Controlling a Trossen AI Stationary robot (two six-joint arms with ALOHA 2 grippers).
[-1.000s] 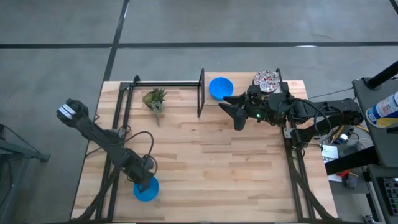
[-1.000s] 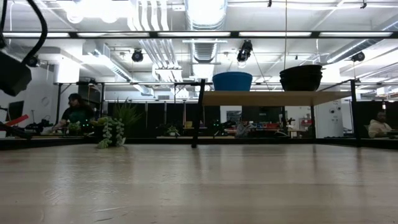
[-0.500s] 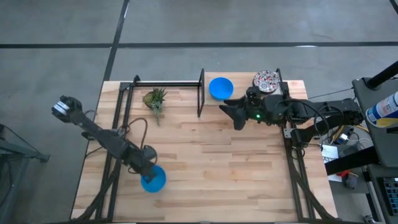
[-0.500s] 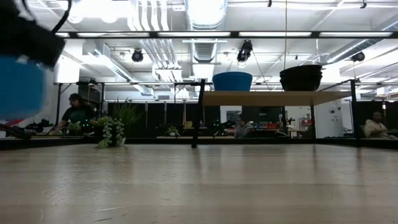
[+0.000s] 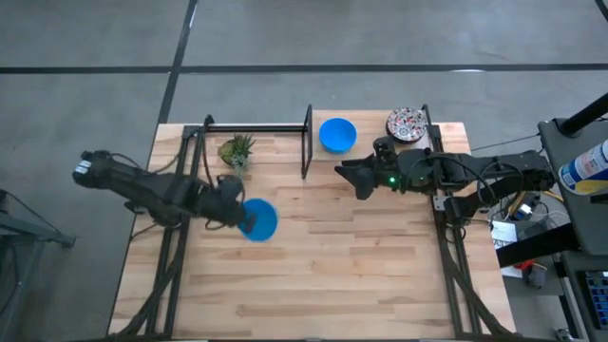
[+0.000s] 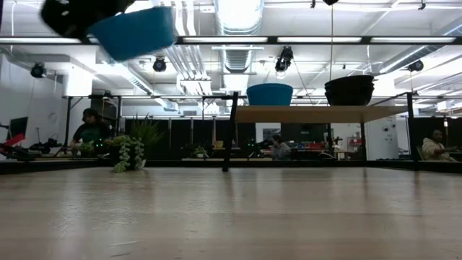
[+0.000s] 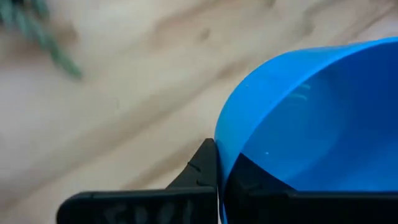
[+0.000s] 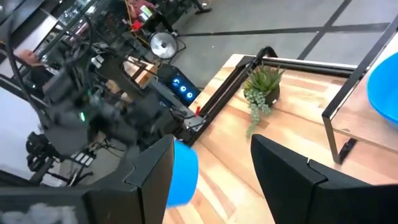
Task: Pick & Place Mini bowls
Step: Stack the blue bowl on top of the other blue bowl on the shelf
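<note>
My left gripper (image 5: 237, 217) is over the table's left middle, shut on a plain blue mini bowl (image 5: 259, 220), which the low view shows high above the table as the blue bowl (image 6: 134, 32). A second blue bowl (image 5: 337, 134) and a floral white bowl (image 5: 407, 123) sit on a raised wooden shelf (image 6: 317, 113) at the far edge. My right gripper (image 5: 350, 174) hovers open just near of that shelf, touching nothing. The other mini bowls are on that shelf. My left gripper pinches the blue bowl's rim (image 7: 219, 140) with one finger (image 7: 202, 171) outside the wall and one finger (image 7: 252, 180) inside. It comes at the rim from the table's left side. The bowl is lifted clear of the table and tilted.
A small green plant (image 5: 236, 150) stands at the far left, next to a black metal rack frame (image 5: 307, 142). Black frame rails run along the table's left and right sides. Bare wood fills the middle and near part of the table (image 5: 323, 275). People sit in the room behind.
My left gripper has carried the blue bowl from the near left corner up and toward the far edge and the right, reaching the table's left middle. The bowl has risen high above the table and tipped. My right gripper has stayed open and nearly still.
</note>
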